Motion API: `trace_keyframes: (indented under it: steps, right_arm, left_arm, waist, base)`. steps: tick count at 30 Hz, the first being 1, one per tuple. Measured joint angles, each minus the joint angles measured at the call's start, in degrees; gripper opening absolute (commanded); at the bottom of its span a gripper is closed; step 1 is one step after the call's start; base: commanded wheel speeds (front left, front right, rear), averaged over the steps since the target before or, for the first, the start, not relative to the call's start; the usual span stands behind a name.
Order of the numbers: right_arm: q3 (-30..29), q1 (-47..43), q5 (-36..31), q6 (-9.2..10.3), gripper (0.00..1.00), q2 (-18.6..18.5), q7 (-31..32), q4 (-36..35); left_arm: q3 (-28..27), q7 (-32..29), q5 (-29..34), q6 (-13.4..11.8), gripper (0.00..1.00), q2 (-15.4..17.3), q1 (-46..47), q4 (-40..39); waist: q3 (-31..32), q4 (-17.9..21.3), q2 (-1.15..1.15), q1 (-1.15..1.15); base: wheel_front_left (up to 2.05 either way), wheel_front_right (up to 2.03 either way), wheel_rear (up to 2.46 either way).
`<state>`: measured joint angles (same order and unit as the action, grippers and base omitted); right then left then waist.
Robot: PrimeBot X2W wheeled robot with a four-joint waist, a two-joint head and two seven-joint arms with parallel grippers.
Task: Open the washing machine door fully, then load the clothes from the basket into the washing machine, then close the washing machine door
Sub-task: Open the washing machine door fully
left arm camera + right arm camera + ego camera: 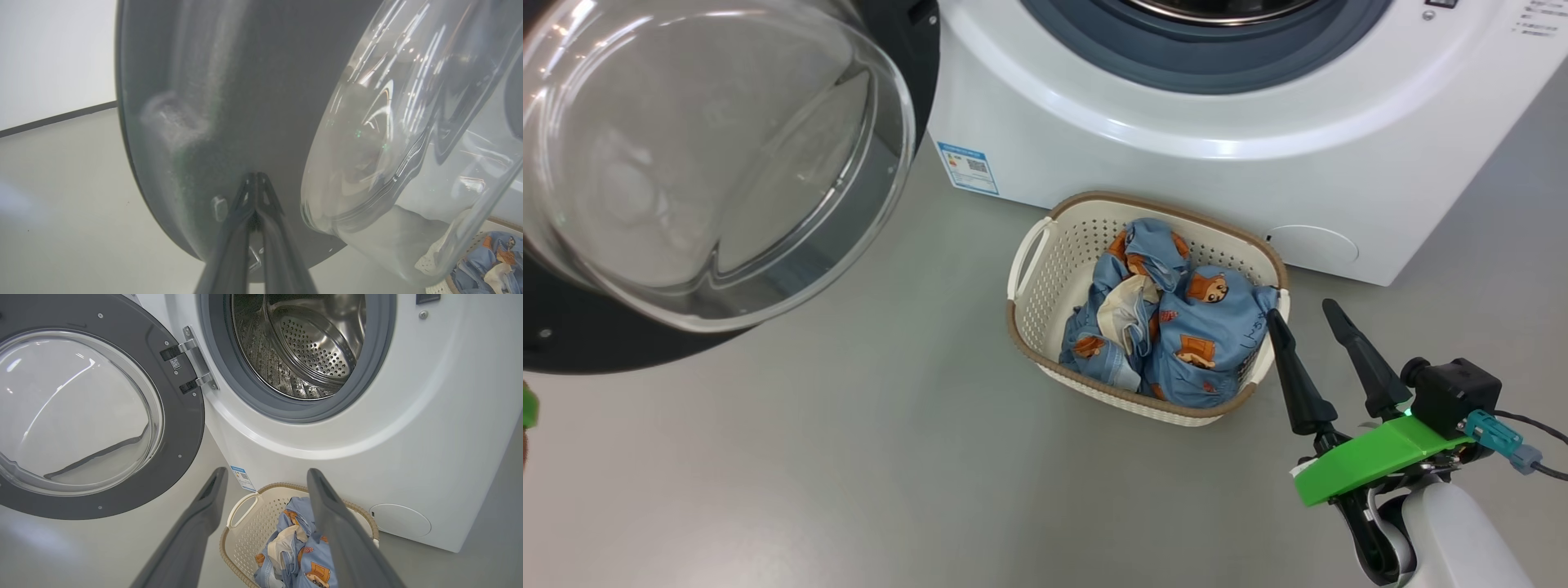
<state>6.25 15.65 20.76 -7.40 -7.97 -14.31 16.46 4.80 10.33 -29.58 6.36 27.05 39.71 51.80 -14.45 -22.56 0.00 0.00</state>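
Two containers matter here. The basket (1045, 269) stands upright on the grey floor (849, 457), just in front of the washing machine (1176, 155) and below its opening. In it lie the clothes (1192, 327), a bunched heap of light blue fabric printed with orange-brown bears, with a cream-white piece near the middle. The heap sits toward the basket's right side and rises about to the brown rim, leaving perforated wall bare on the left. The second container is the drum (310, 351), ringed by the grey rubber seal (294, 412); its perforated steel shines in the right wrist view. The washing machine door (572, 351) stands swung wide to the left on its steel hinge (192, 363), its clear glass bowl bulging toward the head camera. A blue label (968, 167) sits at the machine's lower left corner.

The right tool (1300, 310) hovers just right of the basket with its fingers spread wide, gripping nothing, the nearer fingertip beside the basket's right rim. The left tool (256, 177) has its fingers pressed together, tips at the door's dark inner face beside the glass bowl. Whether they touch it cannot be told.
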Motion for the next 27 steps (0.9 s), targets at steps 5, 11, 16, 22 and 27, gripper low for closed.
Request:
trace_keyframes:
  steps: [5, 11, 16, 22, 27]
  right_arm:
    - [0.0, 0.0, 0.0, 0.00, 1.00, 0.0, 0.0, 0.1]
    - [-0.1, 0.0, 0.1, 0.00, 1.00, 0.2, 0.0, 0.2]
    - [-0.4, 0.0, 0.1, 0.00, 1.00, 0.2, 0.0, 0.2]
    - [-0.8, -0.1, 0.1, 0.00, 1.00, 0.4, 0.0, 0.2]
    - [-1.1, -0.3, 0.1, 0.00, 1.00, 0.5, 0.0, 0.2]
  left_arm:
    - [0.5, 1.3, 0.1, 0.1, 0.00, 0.5, 1.7, 3.4]
    - [1.0, 2.6, 0.1, 0.6, 0.00, 0.5, 2.7, 6.0]
    - [1.8, 3.4, 0.1, 0.9, 0.00, 0.4, 3.0, 7.1]
    - [2.7, 3.7, 0.1, 1.0, 0.00, 0.4, 3.0, 7.4]
    - [3.5, 3.9, 0.0, 1.0, 0.00, 0.3, 2.8, 6.1]
  waist:
    - [0.3, 0.9, 0.00, 0.00]
    - [0.9, 1.3, 0.00, 0.00]
    - [1.4, 1.2, 0.00, 0.00]
    - [2.1, 0.8, 0.00, 0.00]
    - [2.6, 0.6, 0.00, 0.00]
  base:
    - [0.00, 0.00, 0.00]
    - [0.00, 0.00, 0.00]
    - [0.00, 0.00, 0.00]
    - [0.00, 0.00, 0.00]
    - [0.00, 0.00, 0.00]
